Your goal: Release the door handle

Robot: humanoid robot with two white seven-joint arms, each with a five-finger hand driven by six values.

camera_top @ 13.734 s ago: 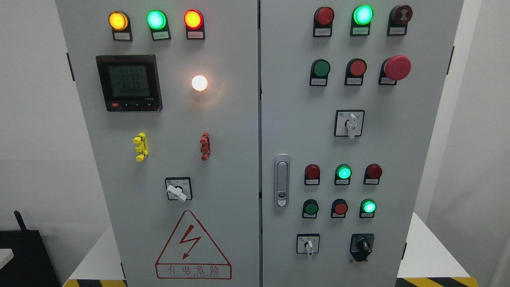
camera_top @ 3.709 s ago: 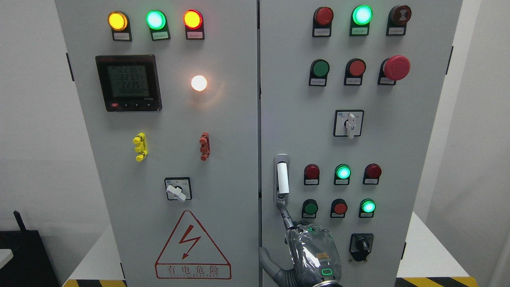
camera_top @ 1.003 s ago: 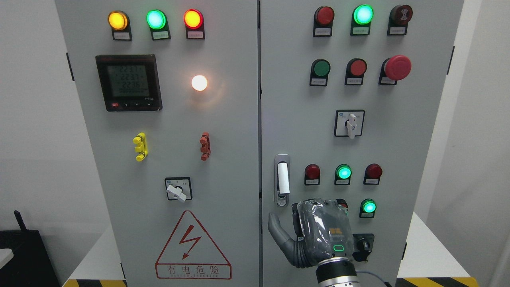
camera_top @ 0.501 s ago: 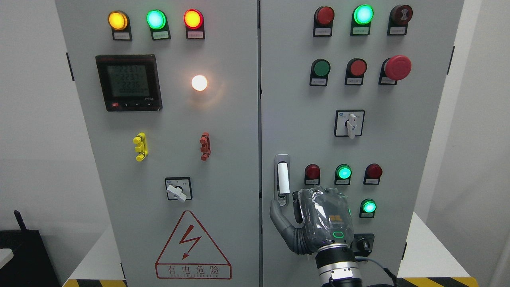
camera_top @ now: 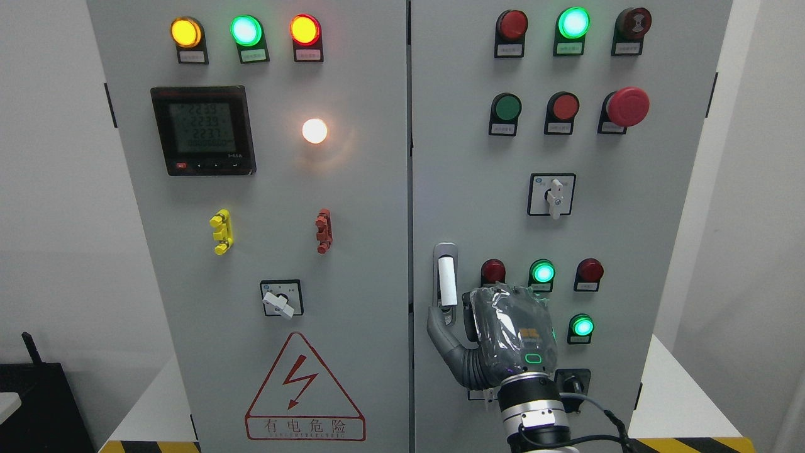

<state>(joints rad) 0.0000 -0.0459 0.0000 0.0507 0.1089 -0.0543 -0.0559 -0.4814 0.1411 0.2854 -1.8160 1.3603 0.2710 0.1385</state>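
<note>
The door handle (camera_top: 446,281) is a white lever standing out of its silver recess on the right cabinet door (camera_top: 629,207), close to the centre seam. My right hand (camera_top: 456,321), wrapped in clear plastic, is just below and to the right of the handle, with its back toward the camera. Its thumb (camera_top: 437,324) is spread to the left and its tip lies at the lower end of the silver recess. The lever itself is free, and the hand holds nothing. The other fingers are mostly hidden behind the palm.
Around the hand on the right door are a lit green lamp (camera_top: 542,272), red lamps (camera_top: 493,270) and a black rotary switch (camera_top: 573,382). The left door (camera_top: 352,207) carries a meter (camera_top: 204,130), a selector switch (camera_top: 280,301) and a warning triangle (camera_top: 304,390).
My right hand has risen along the door over the last second, and its thumb now reaches the bottom of the handle recess. The lever has stood popped out since 3.7 s ago.
</note>
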